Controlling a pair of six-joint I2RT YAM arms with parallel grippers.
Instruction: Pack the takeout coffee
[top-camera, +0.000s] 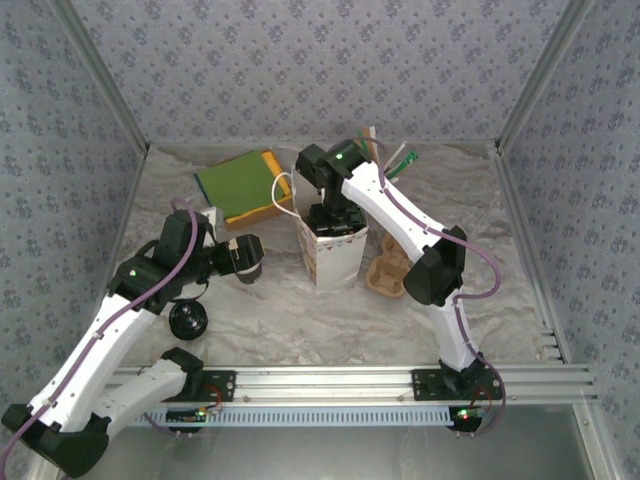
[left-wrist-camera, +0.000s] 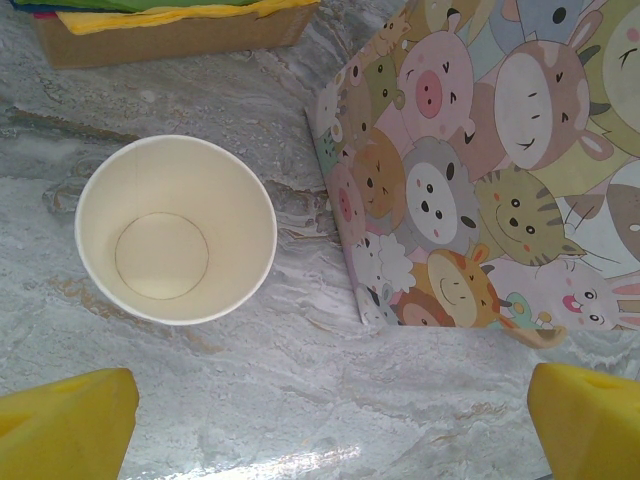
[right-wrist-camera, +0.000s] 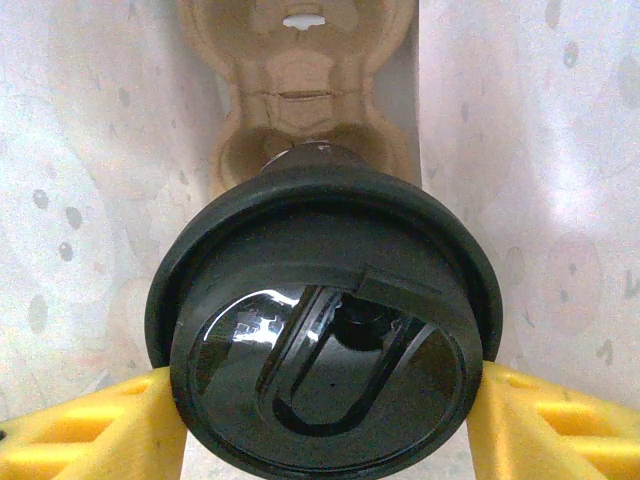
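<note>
Pincer on right arm (right-wrist-camera: 325, 430) points down inside the bag (top-camera: 336, 262), clamping the takeout coffee (right-wrist-camera: 325, 330) (left pincer (left-wrist-camera: 327, 425) gapes, empty).

text: none legible | bag (left-wrist-camera: 480, 170): animal cartoons, no lettering

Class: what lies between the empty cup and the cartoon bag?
In the left wrist view, bare tabletop separates the empty cup from the cartoon bag.

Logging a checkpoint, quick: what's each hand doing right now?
Left hand: open, holding nothing.
Right hand: closed on the takeout coffee.
</note>
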